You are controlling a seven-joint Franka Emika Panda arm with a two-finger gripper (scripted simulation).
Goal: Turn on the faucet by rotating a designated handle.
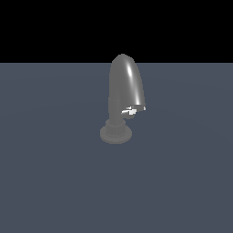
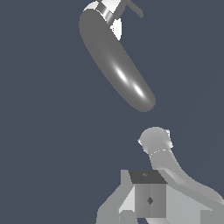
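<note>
The faucet (image 1: 124, 86) is dark grey glossy metal with a tall rounded hood, a narrow stem and a ribbed round base (image 1: 116, 133). It stands upright in the middle of the exterior view. The handle (image 1: 130, 110) is a small pale silver-white jagged lever sticking out under the hood's lower edge, toward the exterior view's right. In the wrist view the hood (image 2: 118, 65) shows as a long slanted shape, with pale handle parts (image 2: 114, 29) at its far end. No arm or gripper shows in the exterior view, but the fingers can be made out in the wrist view.
A flat blue-grey floor (image 1: 50, 182) spreads around the faucet, with black background above it. Grey robot parts, a rounded link (image 2: 155, 141) and a blocky piece (image 2: 148, 199), fill one edge of the wrist view, apart from the hood.
</note>
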